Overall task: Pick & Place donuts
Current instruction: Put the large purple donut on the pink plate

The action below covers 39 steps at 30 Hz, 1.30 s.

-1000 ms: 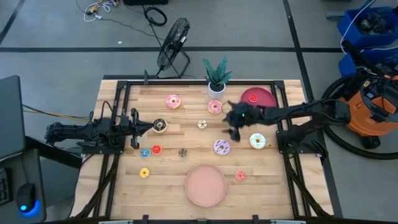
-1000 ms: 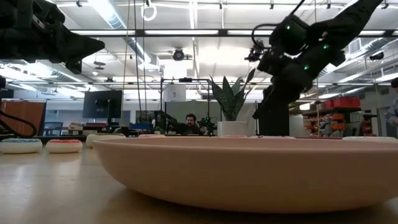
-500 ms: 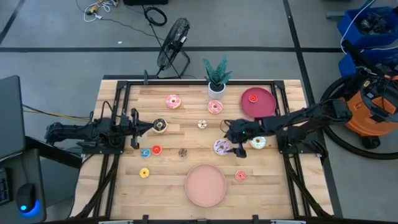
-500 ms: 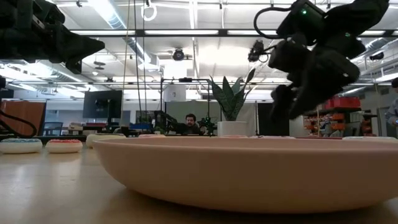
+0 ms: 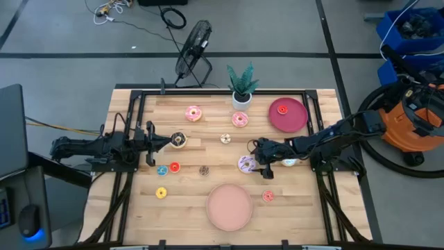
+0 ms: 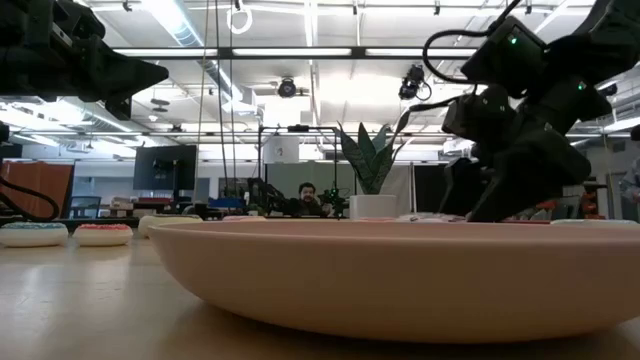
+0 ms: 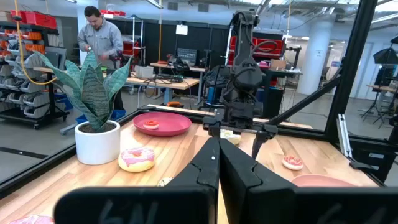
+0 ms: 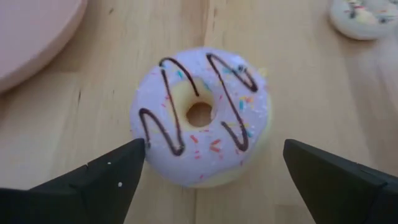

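From close in, the big pale pink plate [image 5: 229,206] sits at the near edge of the light wooden plank table [image 5: 187,201], its rim filling the low view. A small red-iced donut [image 5: 268,196] lies just to its right, a yellow ring donut [image 5: 161,193] further left.

A little deeper, the right pincer [image 5: 260,165] hangs low over the planks with its fingers spread wide, one on each side of the purple-iced donut with chocolate zigzags and sprinkles [image 8: 200,114]; nothing is gripped, and the donut lies flat on the wood. A white sprinkled donut [image 5: 289,161] lies just behind the arm.

To the left, the left pincer [image 5: 168,141] waits above the table with its fingers pressed together, empty, beside a chocolate-and-white donut [image 5: 179,139]. Small blue [image 5: 162,170] and red [image 5: 174,167] rings lie near it.

Farther back stand two pink donuts [image 5: 193,113], a dark red plate [image 5: 288,114] carrying a red donut, and a spiky green plant in a white pot [image 5: 241,85].

Beyond the table, a black floor fan [image 5: 192,47] stands on grey flooring; the workshop shows shelving, benches, ceiling strip lights and a person [image 7: 99,37] standing.
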Each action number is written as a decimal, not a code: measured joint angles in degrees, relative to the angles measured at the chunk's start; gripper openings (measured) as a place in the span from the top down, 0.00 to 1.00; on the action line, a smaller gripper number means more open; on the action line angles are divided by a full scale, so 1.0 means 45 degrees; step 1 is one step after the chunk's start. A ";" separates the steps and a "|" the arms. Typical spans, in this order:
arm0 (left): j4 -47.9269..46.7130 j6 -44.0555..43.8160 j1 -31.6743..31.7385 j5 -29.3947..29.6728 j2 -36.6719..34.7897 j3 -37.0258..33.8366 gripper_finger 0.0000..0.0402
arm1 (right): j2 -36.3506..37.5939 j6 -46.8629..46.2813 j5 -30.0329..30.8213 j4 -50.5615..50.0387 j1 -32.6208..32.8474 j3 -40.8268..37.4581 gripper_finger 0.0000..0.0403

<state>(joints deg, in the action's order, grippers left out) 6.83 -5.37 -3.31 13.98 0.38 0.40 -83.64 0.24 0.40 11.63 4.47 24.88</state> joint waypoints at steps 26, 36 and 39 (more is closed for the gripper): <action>-0.0062 -0.0005 0.0001 0.0000 0.0000 -0.0002 0.97 | -0.1756 0.1886 -0.0877 0.4315 0.0150 0.0019 0.22; -0.0058 -0.0005 0.0000 0.0000 0.0000 -0.0003 0.97 | -0.1756 0.2759 -0.2508 0.4098 0.0145 0.0665 0.33; -0.0058 -0.0005 0.0000 0.0000 0.0000 0.0000 0.97 | -0.1756 0.3137 -0.2673 0.4087 0.0136 0.0888 0.33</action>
<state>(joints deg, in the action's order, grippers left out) 6.57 -5.39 -3.31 13.98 0.38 0.40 -91.55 14.35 -11.63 30.02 5.08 28.88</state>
